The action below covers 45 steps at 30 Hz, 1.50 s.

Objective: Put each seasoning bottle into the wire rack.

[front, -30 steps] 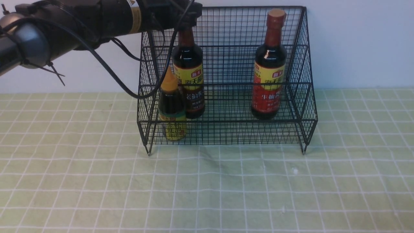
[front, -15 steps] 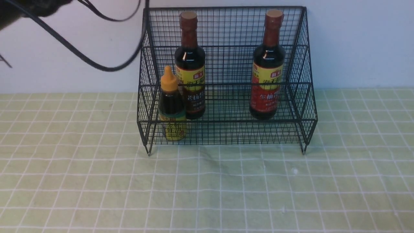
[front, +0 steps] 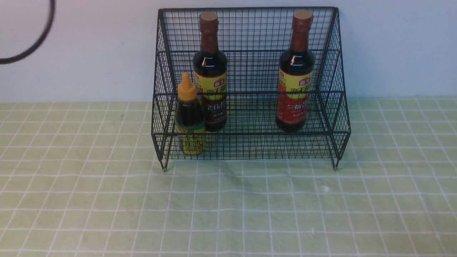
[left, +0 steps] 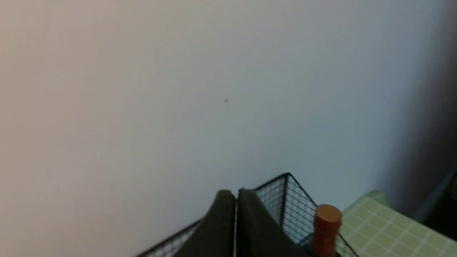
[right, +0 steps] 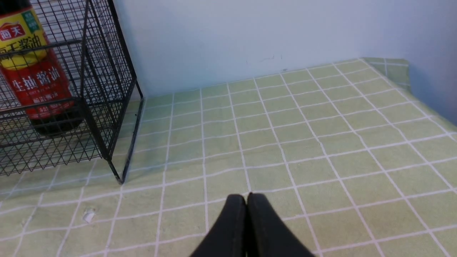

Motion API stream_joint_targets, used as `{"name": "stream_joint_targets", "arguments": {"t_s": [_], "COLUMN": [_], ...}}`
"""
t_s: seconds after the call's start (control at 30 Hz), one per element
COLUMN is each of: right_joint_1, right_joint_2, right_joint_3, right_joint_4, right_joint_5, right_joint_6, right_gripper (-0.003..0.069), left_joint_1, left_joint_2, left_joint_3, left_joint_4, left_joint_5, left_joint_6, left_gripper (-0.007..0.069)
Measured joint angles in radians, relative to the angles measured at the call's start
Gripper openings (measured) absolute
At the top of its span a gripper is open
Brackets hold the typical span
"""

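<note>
Up above the rack's far left, left gripper (left: 235, 194) pressed together and empty, right gripper (right: 246, 200) likewise pressed together low over green checked cloth (right: 285, 142) well right of large black wire-mesh rack (front: 250, 142), where both tall brown-red-capped bottles (front: 210, 71) (front: 296, 71) and short orange-capped bottle (front: 189, 117) stand upright.
</note>
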State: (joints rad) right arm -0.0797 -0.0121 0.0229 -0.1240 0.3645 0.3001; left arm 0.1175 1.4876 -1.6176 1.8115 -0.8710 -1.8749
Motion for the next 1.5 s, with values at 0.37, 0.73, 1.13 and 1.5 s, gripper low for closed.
{"name": "stream_joint_targets", "arguments": {"t_s": [0.37, 0.73, 1.13, 1.5], "right_joint_1": [0.000, 0.000, 0.000, 0.000], "right_joint_2": [0.000, 0.000, 0.000, 0.000], "right_joint_3": [0.000, 0.000, 0.000, 0.000], "right_joint_4": [0.000, 0.000, 0.000, 0.000], "right_joint_5": [0.000, 0.000, 0.000, 0.000], "right_joint_6": [-0.014, -0.017, -0.017, -0.017], "right_gripper": [-0.0014, -0.0014, -0.0014, -0.0014], "left_joint_1": [0.053, 0.058, 0.058, -0.026], "left_joint_2": [-0.147, -0.145, -0.153, -0.343], "left_joint_3": [-0.001, 0.119, 0.359, 0.399], "left_joint_4": [-0.020, -0.065, -0.851, -1.750], "left_joint_5": [0.435, 1.074, 1.557, 1.678], "left_joint_6": [0.456, 0.554, 1.178, 1.810], "left_gripper": [-0.0007, -0.0007, -0.0007, -0.0007]}}
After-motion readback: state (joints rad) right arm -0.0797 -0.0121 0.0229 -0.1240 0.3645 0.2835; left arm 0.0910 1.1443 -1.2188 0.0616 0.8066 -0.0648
